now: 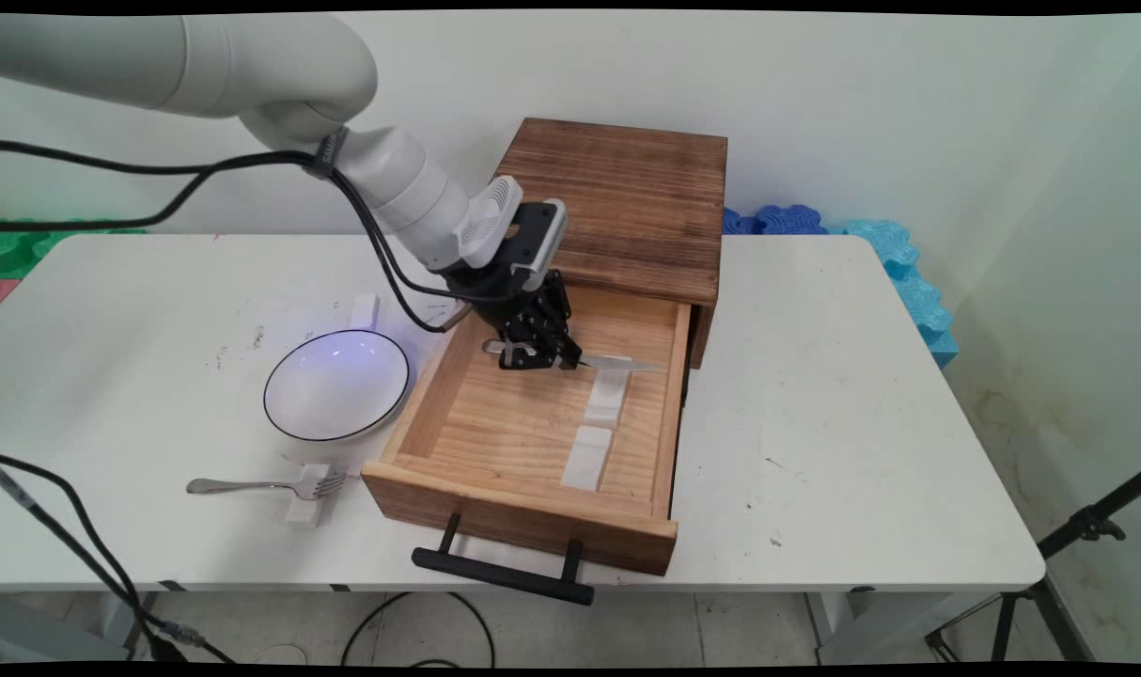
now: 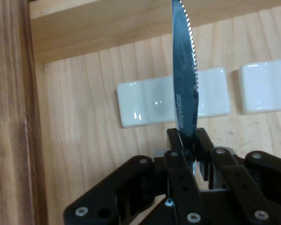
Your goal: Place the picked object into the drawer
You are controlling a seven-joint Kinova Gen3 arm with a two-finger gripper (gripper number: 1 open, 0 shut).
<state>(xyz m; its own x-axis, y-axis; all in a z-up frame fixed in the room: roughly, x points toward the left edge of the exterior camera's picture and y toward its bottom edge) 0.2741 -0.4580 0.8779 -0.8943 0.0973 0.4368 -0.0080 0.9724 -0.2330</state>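
Observation:
My gripper (image 1: 540,357) is inside the open wooden drawer (image 1: 533,428), shut on a steel table knife (image 1: 617,363). The serrated blade (image 2: 185,79) sticks out past the fingertips (image 2: 178,140) and lies over a white ceramic rest (image 2: 145,103). A second white rest (image 2: 267,86) sits beside it on the drawer floor. In the main view the blade tip reaches past the far rest (image 1: 606,395), with the near rest (image 1: 586,458) closer to the drawer front. The knife's handle end (image 1: 492,347) shows on the gripper's left.
The drawer belongs to a dark wooden cabinet (image 1: 627,202) at the table's back. A white bowl with a dark rim (image 1: 336,385) stands left of the drawer. A fork (image 1: 265,486) lies with its tines on a small white rest (image 1: 307,495) near the front edge.

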